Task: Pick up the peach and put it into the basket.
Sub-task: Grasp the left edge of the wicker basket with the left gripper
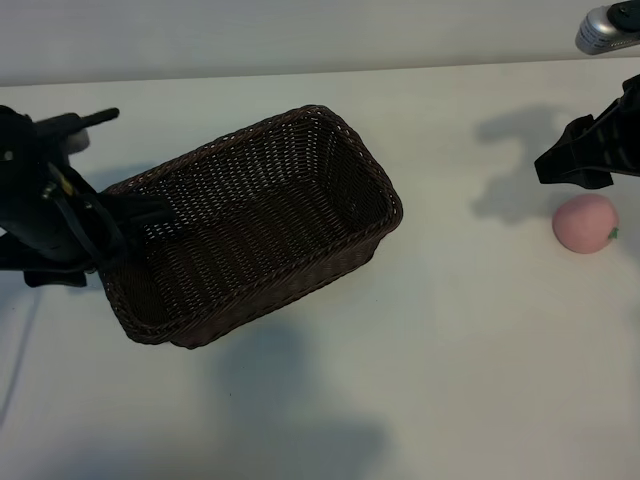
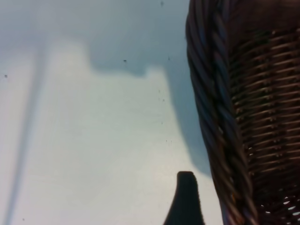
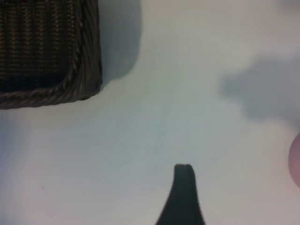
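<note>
The wicker basket [image 1: 250, 225] is straddled at its nine-o'clock rim by the open-jawed left gripper [image 1: 140, 215], seemingly to steady it, while the peach [image 1: 586, 223] lies at three o'clock beside the open, empty right gripper [image 1: 570, 165].

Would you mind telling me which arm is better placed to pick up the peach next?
Right. The right gripper hangs open just above the peach at the table's right side. The left gripper, also open, is across the table at the basket, far from the fruit.
</note>
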